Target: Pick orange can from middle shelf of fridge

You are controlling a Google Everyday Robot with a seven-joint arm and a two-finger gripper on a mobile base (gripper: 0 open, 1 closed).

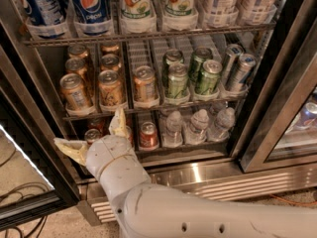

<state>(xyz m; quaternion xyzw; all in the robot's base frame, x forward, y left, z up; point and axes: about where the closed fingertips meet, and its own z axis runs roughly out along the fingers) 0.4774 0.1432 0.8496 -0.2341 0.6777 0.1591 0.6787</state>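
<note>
Currently, approach step: gripper at lower left, below the shelf, fingers spread and empty; orange can upright at shelf's left front, ungrasped; next move likely needs lifting and reaching in around it.

Green cans, water bottles, perhaps red cans

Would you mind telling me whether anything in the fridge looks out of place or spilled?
Nothing stands out: orange cans and green cans sit in neat rows, nothing spilled. The open end effector is just below the orange cans.
</note>
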